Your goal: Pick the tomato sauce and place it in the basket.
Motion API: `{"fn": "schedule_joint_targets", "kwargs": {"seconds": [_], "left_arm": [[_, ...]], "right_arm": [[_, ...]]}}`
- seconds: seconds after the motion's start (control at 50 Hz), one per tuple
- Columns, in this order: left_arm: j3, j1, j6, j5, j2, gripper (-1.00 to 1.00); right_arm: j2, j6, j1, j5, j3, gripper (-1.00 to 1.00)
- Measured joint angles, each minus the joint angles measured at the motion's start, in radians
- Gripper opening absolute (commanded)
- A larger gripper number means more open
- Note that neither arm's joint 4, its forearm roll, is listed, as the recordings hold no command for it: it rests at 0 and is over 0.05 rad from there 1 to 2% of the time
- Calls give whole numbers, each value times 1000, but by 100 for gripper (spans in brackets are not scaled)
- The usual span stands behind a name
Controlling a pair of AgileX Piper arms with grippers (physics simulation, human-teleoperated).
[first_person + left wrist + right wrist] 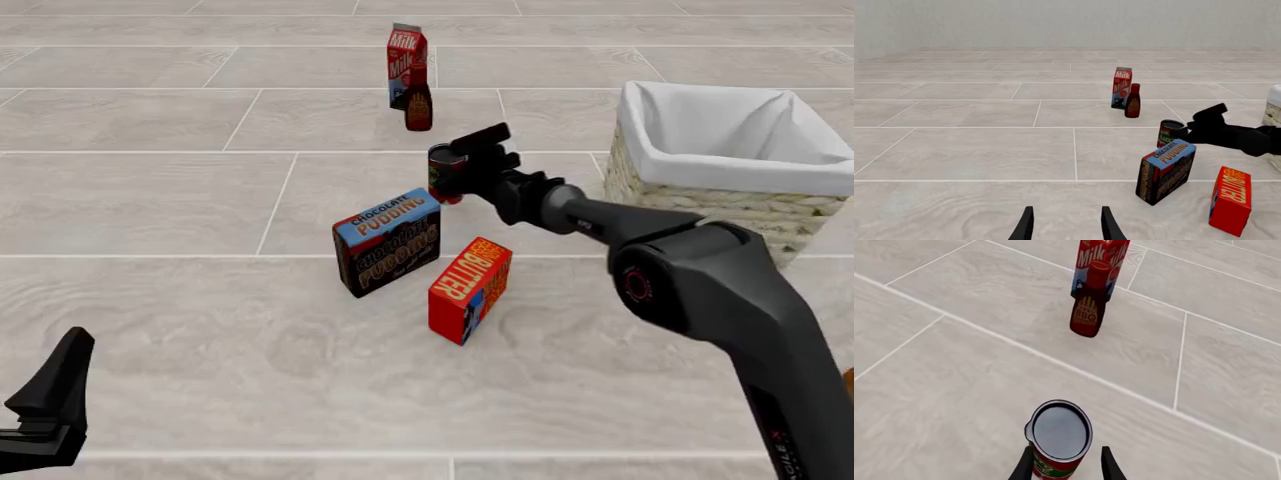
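Flanking the tomato sauce, the right gripper stands with a finger on either side of the can, whether pressing it I cannot tell.

Beyond the jaws stand a "BBQ" bottle and "Milk" carton; nearer lie "CHOCOLATE PUDDING" and "BUTTER" boxes. Left gripper hangs parted, apart from the can.

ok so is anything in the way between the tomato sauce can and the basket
Nothing visible is. The tomato sauce stands between the right gripper's fingers, and the tiled stretch from it to the basket on its right holds only the right arm itself. The pudding box and butter box sit nearer the camera, off that line.
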Motion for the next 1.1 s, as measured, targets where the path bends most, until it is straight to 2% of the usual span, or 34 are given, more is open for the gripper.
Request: {"fn": "schedule_joint_targets", "kwargs": {"seconds": [0.56,0.58,1.1], "left_arm": [[-1,1,0,-2,2,100],[-1,1,0,-2,2,100],[0,2,-1,-4,3,100]], "right_arm": [[103,0,6,85,-171,100],[105,0,5,85,-174,-100],[51,-27,-5,58,-107,-100]]}}
